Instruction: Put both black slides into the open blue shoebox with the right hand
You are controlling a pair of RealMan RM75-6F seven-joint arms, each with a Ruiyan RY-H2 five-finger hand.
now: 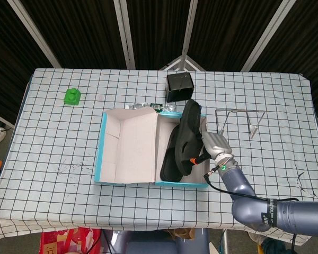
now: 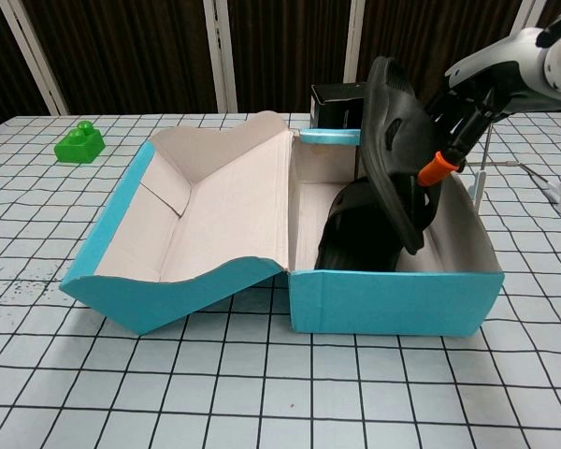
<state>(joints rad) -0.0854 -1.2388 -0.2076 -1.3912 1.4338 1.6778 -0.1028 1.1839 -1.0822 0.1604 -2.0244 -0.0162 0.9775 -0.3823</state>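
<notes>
Your right hand [image 2: 477,89] has its fingers closed on the upright black slide [image 2: 393,140], held on edge above its mate in the blue shoebox [image 2: 393,299]; it looks light and rubbery, so grip mid-strap.

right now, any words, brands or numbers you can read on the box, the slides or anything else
None can be read.
blue shoebox: plain walls, no print showing.
black slides: no logo visible.
black box: no readable label.
clear plastic bottle behind the shoebox: may carry print, too small and blurred to read.
right hand: no markings legible.
</notes>
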